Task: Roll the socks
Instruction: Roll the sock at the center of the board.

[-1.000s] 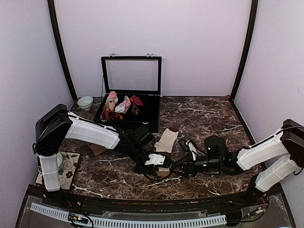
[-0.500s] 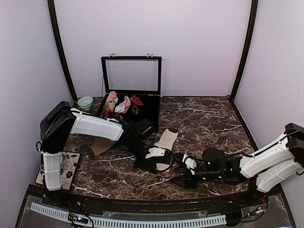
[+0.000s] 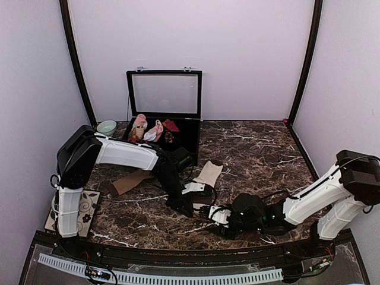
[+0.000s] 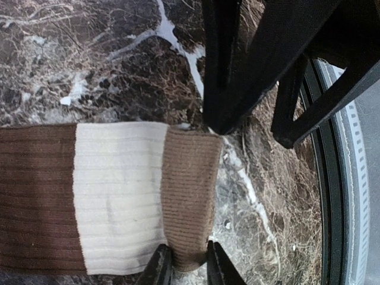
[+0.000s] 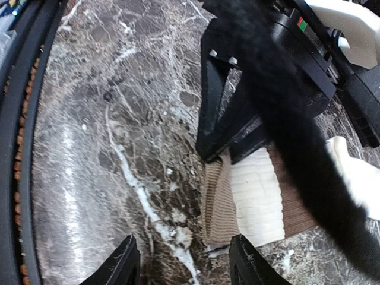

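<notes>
A: We start at the fingers. What is in the left gripper (image 4: 185, 268)?

B: Its 2 fingers (image 4: 159, 268) are closed on the side edge of the tan cuff (image 4: 191, 190) of the cream sock (image 4: 119, 190). Only the rim of the fabric is held.

A: And the right gripper (image 5: 183, 246)?

B: Its jaws stand apart, with only bare marble between them. In the left wrist view, 1 of its fingers is at the opposite corner of the cuff. We cannot tell if it touches.

A: Where does the sock lie?

B: Flat on the table (image 3: 261, 148), about midway between the left and right edges and closer to the near edge, with the cuff toward us. The tan-brown sock (image 3: 132, 181) lies well apart, toward the left edge.

A: So we judge that the roll is only beginning at the cuff?

B: Yes, no turn is visible. To do it well, we should take the other corner with the right gripper, so both corners lift together. Then we turn the cuff over toward the brown band (image 4: 35, 196), evenly and with light tension. If 1 side leads, the roll will probably become a cone.
</notes>
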Tool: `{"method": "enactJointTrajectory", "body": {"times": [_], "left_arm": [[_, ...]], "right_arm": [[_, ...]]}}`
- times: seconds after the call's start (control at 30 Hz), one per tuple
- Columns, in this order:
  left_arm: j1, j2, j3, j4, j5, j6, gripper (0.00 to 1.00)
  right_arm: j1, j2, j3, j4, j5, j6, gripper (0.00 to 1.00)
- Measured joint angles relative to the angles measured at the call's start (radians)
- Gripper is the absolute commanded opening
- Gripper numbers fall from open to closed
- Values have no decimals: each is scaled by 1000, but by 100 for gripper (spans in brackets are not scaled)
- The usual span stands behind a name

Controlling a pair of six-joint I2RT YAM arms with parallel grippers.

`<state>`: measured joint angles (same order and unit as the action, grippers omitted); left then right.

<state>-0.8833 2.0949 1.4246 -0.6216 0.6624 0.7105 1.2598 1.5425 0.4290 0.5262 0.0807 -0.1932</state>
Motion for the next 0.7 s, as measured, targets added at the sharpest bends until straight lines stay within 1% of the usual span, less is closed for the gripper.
{"method": "enactJointTrajectory", "body": {"times": [0.1,0.3,0.5,0.53,0.63,0.7], "left_arm": [[0,19,14,-22,8,0,22],[16,29,42,-38,29,-1,21],[26,56,62,-55,40,-1,21],[27,58,64,-58,43,-1,21],[28,58,65,-61,45,-2,22],[28,60,66,-61,48,-6,24]], "right_arm": [[1,25,8,-6,38,-41,47],[4,92,36,5,94,-104,33],[5,127,56,29,140,-152,31],[5,129,56,32,144,-157,29],[5,134,59,35,149,-167,12],[5,142,66,34,151,-174,3]]}}
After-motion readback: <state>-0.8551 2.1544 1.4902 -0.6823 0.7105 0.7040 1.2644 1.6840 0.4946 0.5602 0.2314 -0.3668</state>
